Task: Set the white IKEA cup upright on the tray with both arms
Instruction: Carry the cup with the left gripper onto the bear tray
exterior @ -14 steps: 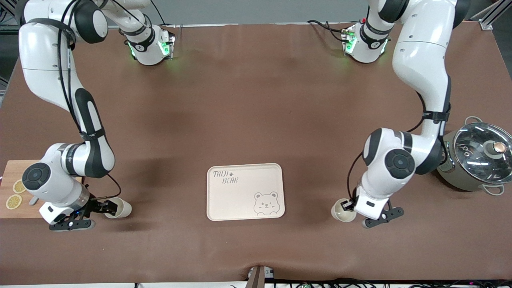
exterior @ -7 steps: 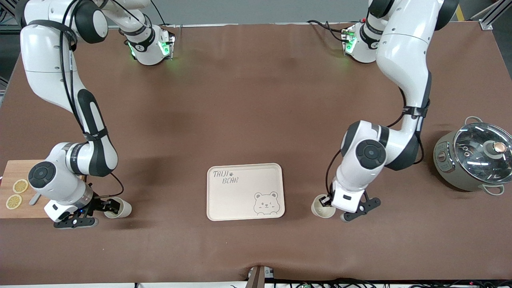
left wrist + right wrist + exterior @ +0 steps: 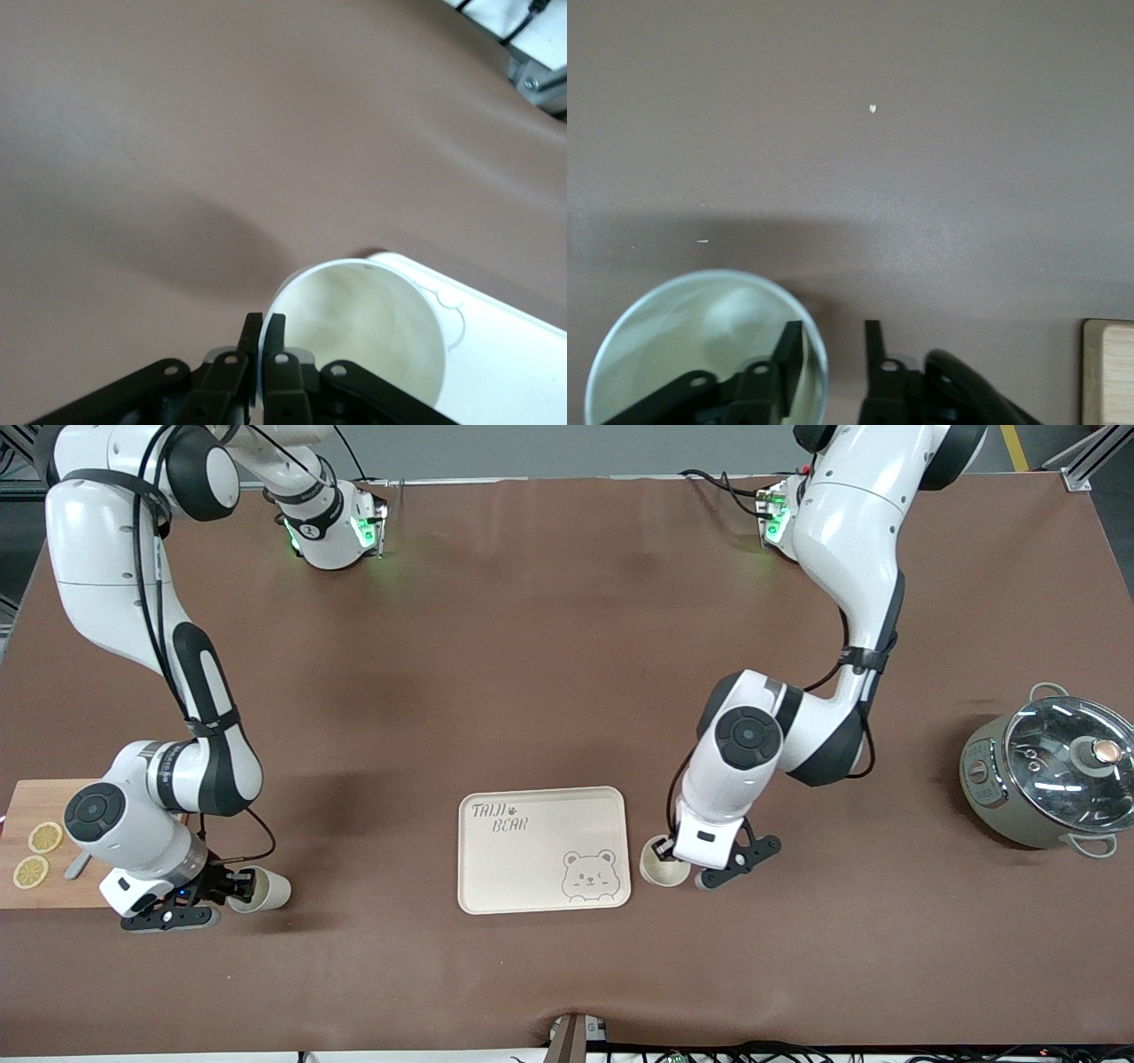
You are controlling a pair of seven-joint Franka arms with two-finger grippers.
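Right gripper [image 3: 232,887] straddles the rim of one upright cup [image 3: 259,888] beside the cutting board [image 3: 35,855], jaws parted. Tray [image 3: 540,841] remains bare. Left gripper [image 3: 666,852] pinches a second cup [image 3: 657,865] just beside it; both placements pending.

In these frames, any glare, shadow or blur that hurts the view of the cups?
Front view: glare streaks on the pot lid, soft arm shadows on the table, both cups readable. Left wrist view: soft, broad shadow beside the cup. Right wrist view: the cup is slightly soft, with a shadow band over it.
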